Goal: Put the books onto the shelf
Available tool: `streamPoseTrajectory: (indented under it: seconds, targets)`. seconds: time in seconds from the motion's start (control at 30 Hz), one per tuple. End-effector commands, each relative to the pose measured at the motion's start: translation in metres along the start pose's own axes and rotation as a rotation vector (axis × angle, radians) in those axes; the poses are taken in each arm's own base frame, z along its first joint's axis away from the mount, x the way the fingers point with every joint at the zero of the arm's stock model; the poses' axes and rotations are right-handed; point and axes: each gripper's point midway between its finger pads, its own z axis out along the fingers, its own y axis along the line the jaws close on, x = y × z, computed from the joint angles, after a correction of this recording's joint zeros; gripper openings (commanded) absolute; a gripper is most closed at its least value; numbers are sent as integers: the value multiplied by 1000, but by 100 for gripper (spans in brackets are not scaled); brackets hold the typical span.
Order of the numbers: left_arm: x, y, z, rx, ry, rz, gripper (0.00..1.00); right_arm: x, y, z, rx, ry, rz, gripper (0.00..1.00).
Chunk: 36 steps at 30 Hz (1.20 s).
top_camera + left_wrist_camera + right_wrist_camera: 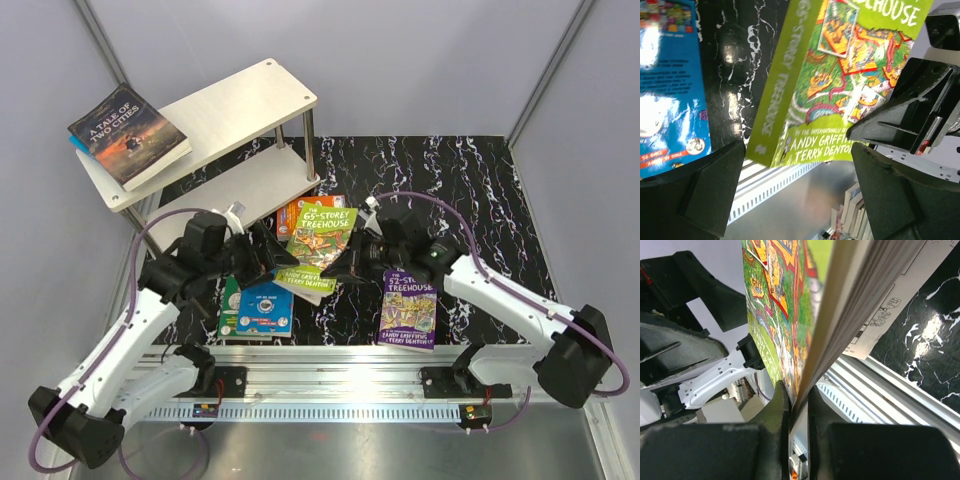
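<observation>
Book (322, 235) pinched in right gripper (796, 400); left gripper (797, 148) spread.

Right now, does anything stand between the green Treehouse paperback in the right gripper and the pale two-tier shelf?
Partly. The open left gripper sits close beside the green Treehouse paperback's left side, toward the pale two-tier shelf. The top board's right end is bare; a dark paperback covers its left end.

1. A glossy black surface (470, 180) veined with white marble streaks fills the middle.
2. A slotted silver aluminium rail (340, 365) runs along its near edge.
3. A brushed grey metal sheet (350, 450) lies nearer than the rail.
4. Plain pale grey wall panels (420, 60) stand behind and at both sides, joined by thin metal corner bars (548, 70).
</observation>
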Motion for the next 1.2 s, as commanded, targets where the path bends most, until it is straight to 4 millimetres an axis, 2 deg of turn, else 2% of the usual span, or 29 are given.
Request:
streamPoseTrajectory:
  seconds: [0.0,0.07,0.2,0.3,0.33,0.4,0.43,0.53,0.57,0.6,0.7,0.73,0.77,0.8,0.83,0.9,0.93,0.97,1.0,1.1,1.17]
  targets:
    - [-12,-14,14,27,-58,38,93,-5,54,-23,-236,-61,-42,0]
    - [-9,-11,21,17,-42,47,90,-4,61,-27,-278,-60,-43,0]
    - [-6,-12,28,40,-26,46,73,3,64,-38,-323,-67,-46,0]
    - [1,-22,34,105,0,56,65,4,66,-45,-346,-91,-43,0]
    - [3,-25,34,118,4,63,56,4,65,-46,-347,-96,-39,0]
    - [7,-34,36,155,11,89,50,5,64,-48,-346,-108,-33,0]
    - [11,-39,37,170,25,98,33,6,62,-48,-341,-110,-28,0]
    - [18,-44,42,209,42,97,14,4,60,-53,-330,-133,-24,0]
    - [18,-53,42,259,40,95,10,3,62,-55,-330,-141,-31,0]
    - [22,-56,45,288,44,102,0,3,60,-57,-315,-151,-34,0]
    - [29,-56,54,299,56,81,0,1,66,-67,-314,-178,-58,1]
    - [33,-55,58,296,65,79,0,1,60,-67,-272,-180,-45,16]
    - [29,-49,63,255,36,51,0,-3,65,-74,-260,-197,-67,76]
    - [28,-45,66,238,22,30,0,-3,64,-77,-236,-199,-72,99]
    - [33,-29,74,210,27,-3,0,-1,53,-78,-171,-194,-56,100]
    - [21,-37,75,282,-52,-79,0,-2,65,-97,-165,-216,-101,100]
    - [14,-47,72,359,-97,-100,0,1,59,-102,-125,-215,-101,100]
    - [11,-37,74,360,-135,-159,0,0,68,-114,-137,-235,-118,100]
    - [6,-35,74,374,-171,-171,0,3,73,-129,-151,-257,-132,100]
    - [-18,-45,62,427,-306,-174,0,14,76,-160,-142,-288,-145,100]
    - [-39,-43,55,414,-429,-197,0,17,82,-176,-153,-310,-162,100]
